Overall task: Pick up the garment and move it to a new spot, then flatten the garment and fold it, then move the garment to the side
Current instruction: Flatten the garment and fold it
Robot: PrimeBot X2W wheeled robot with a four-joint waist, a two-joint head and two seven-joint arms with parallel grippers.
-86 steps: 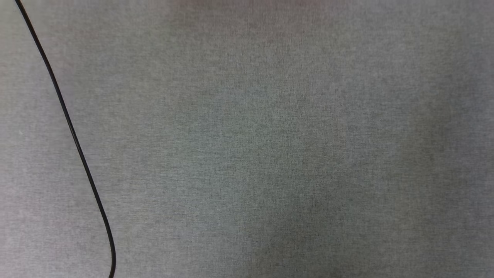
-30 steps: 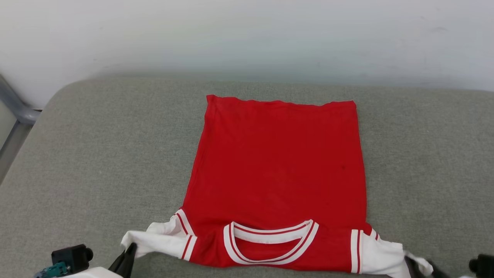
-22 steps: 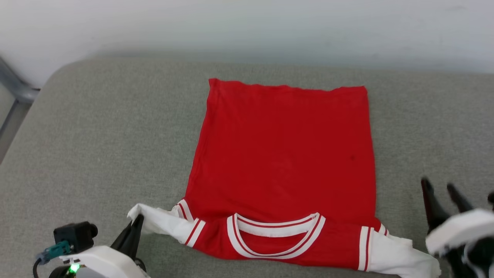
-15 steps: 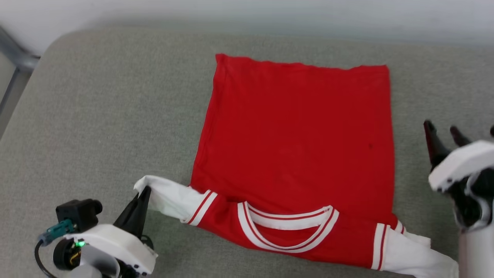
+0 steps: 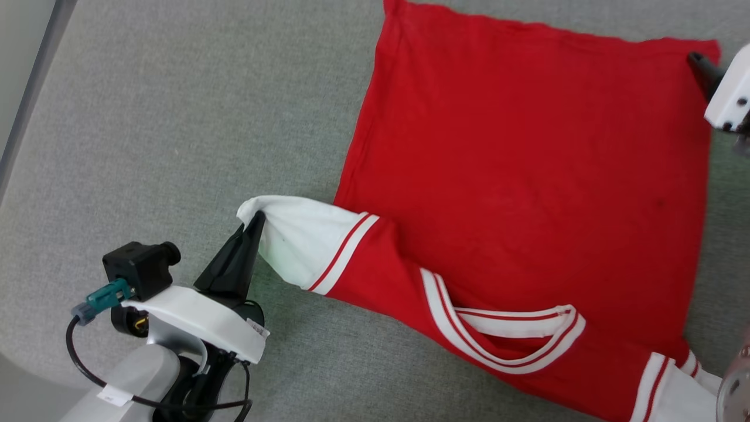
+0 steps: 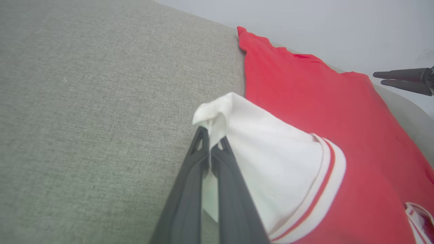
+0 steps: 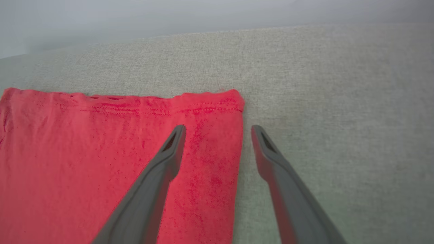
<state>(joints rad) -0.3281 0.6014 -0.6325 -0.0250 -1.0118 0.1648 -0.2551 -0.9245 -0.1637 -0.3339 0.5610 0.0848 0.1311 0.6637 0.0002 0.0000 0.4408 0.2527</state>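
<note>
The garment [image 5: 527, 164] lies plain red side up on the grey cushion [image 5: 176, 117], collar nearest the robot. In the head view the left gripper [image 5: 256, 220] has its fingers closed on the tip of the white sleeve [image 5: 299, 240]. The left wrist view adds the cloth bunched between the tips. The right wrist view makes plain the right gripper [image 7: 218, 130]: fingers spread, straddling the garment's side edge near the far hem corner.

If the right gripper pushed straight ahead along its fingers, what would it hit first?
Likely the hem corner of the garment: the right gripper, open, straddles its side edge, grey cushion beyond. Height above the cloth is unclear.
</note>
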